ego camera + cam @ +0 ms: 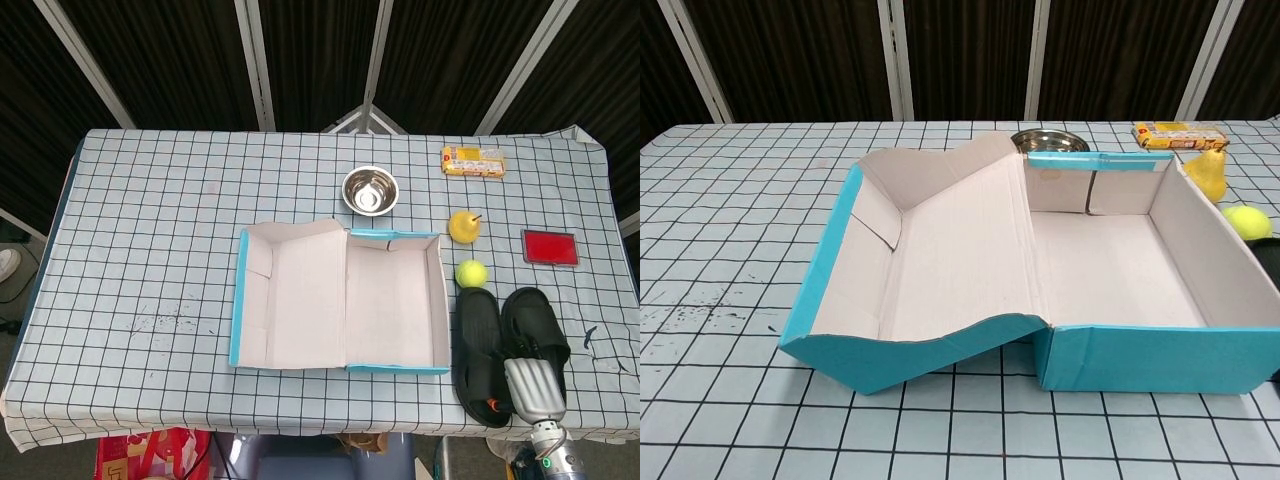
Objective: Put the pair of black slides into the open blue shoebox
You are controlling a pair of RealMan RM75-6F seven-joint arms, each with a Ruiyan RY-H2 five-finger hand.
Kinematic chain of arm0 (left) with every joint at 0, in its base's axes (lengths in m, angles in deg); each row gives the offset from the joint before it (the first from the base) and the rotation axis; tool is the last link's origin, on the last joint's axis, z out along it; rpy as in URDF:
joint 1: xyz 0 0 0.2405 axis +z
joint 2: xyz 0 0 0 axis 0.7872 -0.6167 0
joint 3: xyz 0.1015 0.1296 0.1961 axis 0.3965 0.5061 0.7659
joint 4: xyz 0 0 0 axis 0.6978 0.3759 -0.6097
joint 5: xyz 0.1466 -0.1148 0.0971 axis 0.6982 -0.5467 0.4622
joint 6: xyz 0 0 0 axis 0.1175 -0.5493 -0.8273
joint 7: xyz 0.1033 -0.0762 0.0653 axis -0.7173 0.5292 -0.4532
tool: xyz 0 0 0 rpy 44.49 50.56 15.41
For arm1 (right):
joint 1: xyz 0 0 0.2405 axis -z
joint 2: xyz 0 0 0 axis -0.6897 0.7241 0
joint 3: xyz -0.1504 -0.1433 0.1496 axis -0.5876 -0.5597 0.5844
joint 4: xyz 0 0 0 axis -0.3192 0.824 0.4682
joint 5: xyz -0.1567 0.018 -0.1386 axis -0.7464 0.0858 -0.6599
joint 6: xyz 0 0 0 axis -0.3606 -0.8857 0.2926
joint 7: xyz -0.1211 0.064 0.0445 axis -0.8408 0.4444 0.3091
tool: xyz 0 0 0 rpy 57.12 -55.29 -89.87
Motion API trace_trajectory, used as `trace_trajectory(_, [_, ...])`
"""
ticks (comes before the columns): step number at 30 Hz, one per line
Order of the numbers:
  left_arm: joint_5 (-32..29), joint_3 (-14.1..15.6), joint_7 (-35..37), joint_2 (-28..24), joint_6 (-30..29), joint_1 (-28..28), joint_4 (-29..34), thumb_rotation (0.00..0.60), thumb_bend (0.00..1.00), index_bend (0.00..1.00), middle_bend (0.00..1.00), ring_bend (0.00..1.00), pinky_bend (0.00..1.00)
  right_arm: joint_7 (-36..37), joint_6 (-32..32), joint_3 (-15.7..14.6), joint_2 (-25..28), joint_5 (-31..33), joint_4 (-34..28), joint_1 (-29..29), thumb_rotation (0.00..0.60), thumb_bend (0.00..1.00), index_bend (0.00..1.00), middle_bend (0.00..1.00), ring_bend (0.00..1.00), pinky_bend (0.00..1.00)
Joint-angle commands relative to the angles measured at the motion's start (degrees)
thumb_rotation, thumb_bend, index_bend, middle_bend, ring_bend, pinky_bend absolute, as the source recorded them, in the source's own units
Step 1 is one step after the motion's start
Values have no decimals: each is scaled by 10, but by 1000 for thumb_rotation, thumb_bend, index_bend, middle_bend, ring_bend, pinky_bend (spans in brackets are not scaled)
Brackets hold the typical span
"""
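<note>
Right hand point(533, 388) over black slides point(508, 345) beside blue shoebox point(436, 368), grip unclear; snack packet point(473, 161) print unreadable.

A checked tablecloth point(150, 220) covers the table before dark corrugated panels point(180, 60) with pale struts point(255, 60).

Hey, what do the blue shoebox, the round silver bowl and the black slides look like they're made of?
Blue shoebox: apparently cardboard, matte, with creased flaps and a pale plain inside. Round silver bowl: looks like polished metal, with bright reflections. Black slides: probably moulded rubber or foam, dull black; hard to be sure.
</note>
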Motion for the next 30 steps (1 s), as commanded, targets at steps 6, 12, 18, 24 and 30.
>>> trace_trajectory(6, [0, 0, 6, -2, 1, 1, 0, 600, 814, 170, 52, 0, 49, -15, -32, 33, 79, 6, -76, -9, 600, 466, 600, 452, 157, 0])
trace_trajectory(12, [3, 1, 7, -2, 1, 1, 1, 600, 813, 170, 52, 0, 49, -27, -32, 82, 142, 40, -138, -36, 600, 465, 600, 452, 157, 0])
trace_trajectory(18, [0, -1, 10, -3, 1, 2, -1, 600, 813, 170, 52, 0, 49, 2, 16, 134, 201, 90, -210, -82, 600, 466, 600, 455, 157, 0])
trace_trajectory(24, [-5, -2, 15, -3, 6, 1, -4, 600, 813, 170, 52, 0, 49, 55, 110, 168, 240, 165, -287, -143, 600, 465, 600, 467, 163, 0])
trace_trajectory(30, [-6, -2, 20, -3, 8, 1, -6, 600, 813, 170, 52, 0, 49, 128, 173, 200, 215, 246, -312, -204, 600, 476, 600, 467, 169, 0])
